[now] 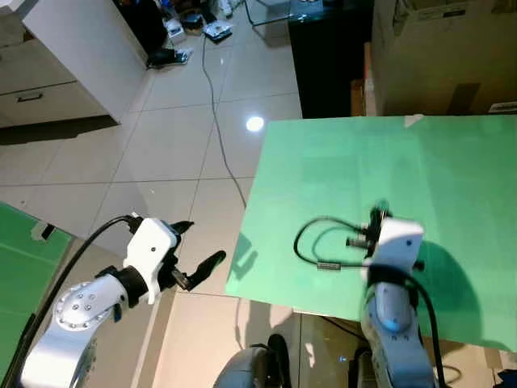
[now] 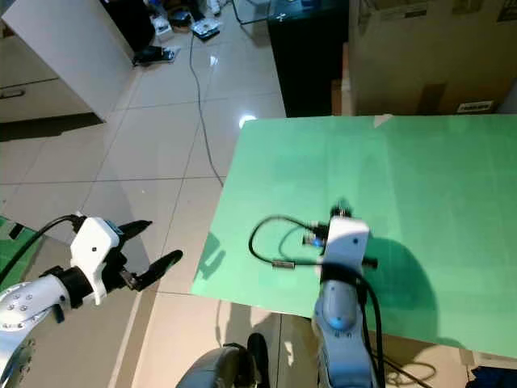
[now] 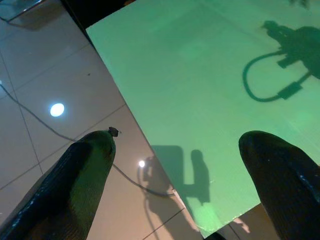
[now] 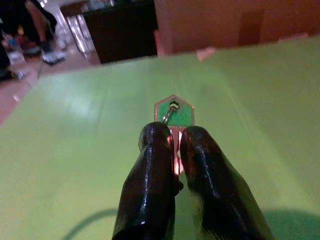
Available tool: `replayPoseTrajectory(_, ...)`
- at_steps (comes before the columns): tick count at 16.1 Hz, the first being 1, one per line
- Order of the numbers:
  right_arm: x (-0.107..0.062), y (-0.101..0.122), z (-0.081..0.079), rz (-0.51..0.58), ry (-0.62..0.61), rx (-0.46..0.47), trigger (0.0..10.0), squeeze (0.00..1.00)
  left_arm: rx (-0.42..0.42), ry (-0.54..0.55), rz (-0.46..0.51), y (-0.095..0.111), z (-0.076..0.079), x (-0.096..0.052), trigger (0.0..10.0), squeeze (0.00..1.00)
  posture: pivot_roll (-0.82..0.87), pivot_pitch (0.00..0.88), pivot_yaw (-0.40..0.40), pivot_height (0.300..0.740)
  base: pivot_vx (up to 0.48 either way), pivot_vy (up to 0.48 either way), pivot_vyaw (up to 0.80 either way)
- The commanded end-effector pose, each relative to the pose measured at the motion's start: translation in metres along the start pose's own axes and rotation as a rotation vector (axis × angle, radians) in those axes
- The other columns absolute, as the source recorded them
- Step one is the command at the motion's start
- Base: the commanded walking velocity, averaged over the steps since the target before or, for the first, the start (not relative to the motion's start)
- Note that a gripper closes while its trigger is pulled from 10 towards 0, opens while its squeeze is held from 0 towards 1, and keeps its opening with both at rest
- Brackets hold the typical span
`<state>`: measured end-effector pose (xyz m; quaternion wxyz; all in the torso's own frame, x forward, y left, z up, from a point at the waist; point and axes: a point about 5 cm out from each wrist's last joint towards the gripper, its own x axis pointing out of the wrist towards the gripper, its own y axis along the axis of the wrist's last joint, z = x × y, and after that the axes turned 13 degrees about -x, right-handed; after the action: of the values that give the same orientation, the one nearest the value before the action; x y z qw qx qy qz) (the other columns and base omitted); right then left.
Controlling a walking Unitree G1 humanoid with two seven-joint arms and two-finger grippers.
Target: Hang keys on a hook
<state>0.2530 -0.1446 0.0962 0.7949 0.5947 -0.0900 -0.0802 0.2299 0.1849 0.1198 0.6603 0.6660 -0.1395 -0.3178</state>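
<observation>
Over green table (image 1: 452,178) | right gripper (image 4: 173,145) jaws pinch key (image 4: 174,114) | left gripper (image 1: 198,250) jaws wide, holding nothing

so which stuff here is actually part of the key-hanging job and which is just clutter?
Job:
- key, clamped in the right gripper above the green table
- left gripper, open, idle over the floor

Clutter:
- cardboard box
- cable on the floor
- white cabinet

No hook visible.

Head stereo pair looks steeply down from above at the green desk (image 1: 420,178) and tiled floor (image 1: 161,153), sharing both. Left wrist view faces the desk's near corner from off its edge; right wrist view skims low, close over it.
</observation>
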Motion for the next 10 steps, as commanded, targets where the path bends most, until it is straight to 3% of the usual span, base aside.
replayPoseTrajectory(1, -0.003, 0.001, -0.006, -0.012, 0.026, 0.002, 0.0, 0.0, 0.002, 0.029, -0.023, -0.007, -0.004, -0.002, 10.0, 0.0, 0.16, 0.235, 0.277, 0.74, 0.0, 0.0, 0.0)
replayPoseTrajectory(4, 0.004, 0.015, -0.004, 0.039, 0.048, 0.006, 0.0, 0.0, -0.028, 0.072, 0.003, -0.009, -0.004, 0.009, 10.0, 0.0, 0.13, 0.202, 0.247, 0.74, 0.0, 0.0, 0.0)
replayPoseTrajectory(6, 0.009, 0.026, -0.001, 0.079, 0.087, 0.013, 0.0, 0.0, -0.075, 0.11, 0.049, -0.002, -0.002, 0.024, 10.0, 0.0, 0.11, 0.17, 0.222, 0.74, 0.0, 0.0, 0.0)
replayPoseTrajectory(8, 0.017, 0.041, -0.002, 0.149, 0.22, 0.009, 0.0, 0.0, -0.066, 0.123, 0.107, 0.009, 0.002, 0.043, 10.0, 0.0, 0.07, 0.123, 0.19, 0.74, 0.0, 0.0, 0.0)
replayPoseTrajectory(10, 0.026, 0.051, 0.0, 0.194, 0.319, -0.003, 0.0, 0.0, -0.118, 0.202, 0.14, 0.012, -0.007, 0.054, 10.0, 0.0, 0.04, 0.082, 0.166, 0.74, 0.0, 0.0, 0.0)
